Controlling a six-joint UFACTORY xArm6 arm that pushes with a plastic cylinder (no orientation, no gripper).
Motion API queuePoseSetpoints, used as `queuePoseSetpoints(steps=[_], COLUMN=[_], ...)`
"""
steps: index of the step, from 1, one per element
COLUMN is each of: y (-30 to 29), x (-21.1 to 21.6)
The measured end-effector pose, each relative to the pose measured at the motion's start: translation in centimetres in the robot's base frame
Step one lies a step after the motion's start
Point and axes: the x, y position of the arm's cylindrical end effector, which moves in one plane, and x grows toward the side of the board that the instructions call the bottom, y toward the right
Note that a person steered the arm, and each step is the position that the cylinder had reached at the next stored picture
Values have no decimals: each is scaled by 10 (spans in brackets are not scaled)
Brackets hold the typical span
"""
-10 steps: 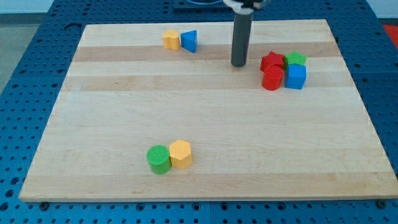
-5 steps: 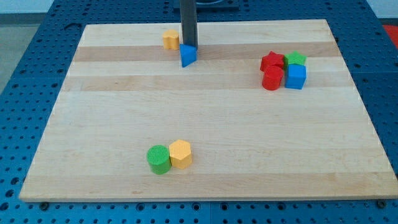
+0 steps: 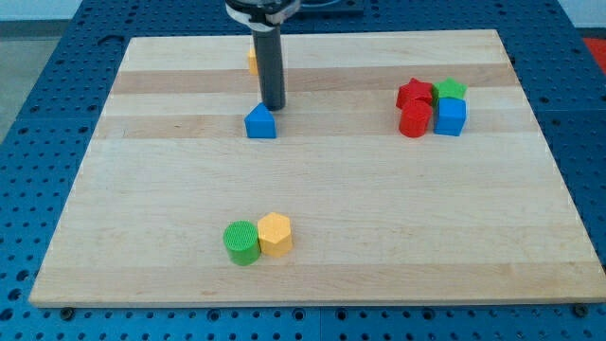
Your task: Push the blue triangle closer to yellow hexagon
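The blue triangle [image 3: 260, 122] lies on the wooden board [image 3: 312, 237], left of centre in the upper half. My tip [image 3: 274, 107] stands just above and to the right of it, touching or nearly touching its upper edge. The yellow hexagon [image 3: 276, 233] sits near the view's bottom, left of centre, pressed against a green cylinder [image 3: 241, 242] on its left. The blue triangle is well above the hexagon, about a third of the board's height away.
A second yellow block [image 3: 252, 60] at the view's top is mostly hidden behind the rod. At the upper right stands a cluster: red star [image 3: 414, 93], red cylinder [image 3: 414, 120], green star [image 3: 451, 89], blue cube [image 3: 451, 116].
My tip swept left from near the red cluster to the blue triangle, then pushed it down and slightly left, away from the yellow block at the top.
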Motion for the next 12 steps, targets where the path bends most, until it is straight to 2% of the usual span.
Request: queuePoseSetpoints(steps=[1,3,5,6,8,9,10,12], y=[-21,-22,-4,-5,-8,7,24,26], x=[1,44,125,107,42,36,42,100])
